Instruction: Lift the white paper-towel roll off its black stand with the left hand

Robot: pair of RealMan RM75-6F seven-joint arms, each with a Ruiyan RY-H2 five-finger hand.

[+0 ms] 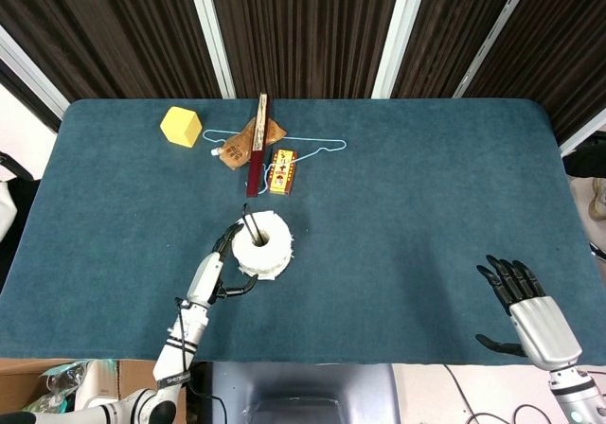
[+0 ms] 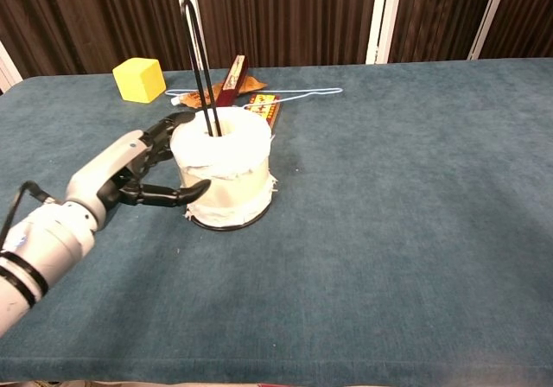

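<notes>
The white paper-towel roll (image 1: 262, 247) (image 2: 226, 164) stands upright on its black stand, whose thin rod (image 2: 197, 59) rises through the core and whose base ring (image 2: 230, 225) shows beneath it. My left hand (image 1: 214, 271) (image 2: 138, 167) cups the roll's left side. Its fingers (image 2: 171, 126) reach round the back edge and its thumb lies against the front; the grip looks loose and the roll sits fully down. My right hand (image 1: 528, 309) hovers open at the table's near right edge, seen only in the head view.
Behind the roll lie a dark red stick (image 1: 257, 150), a brown pouch (image 1: 242, 144), a small patterned box (image 1: 282, 170) and a thin wire hanger (image 1: 322, 146). A yellow cube (image 1: 180, 126) (image 2: 139, 79) sits at the far left. The blue table (image 1: 426, 197) stretches out to the right.
</notes>
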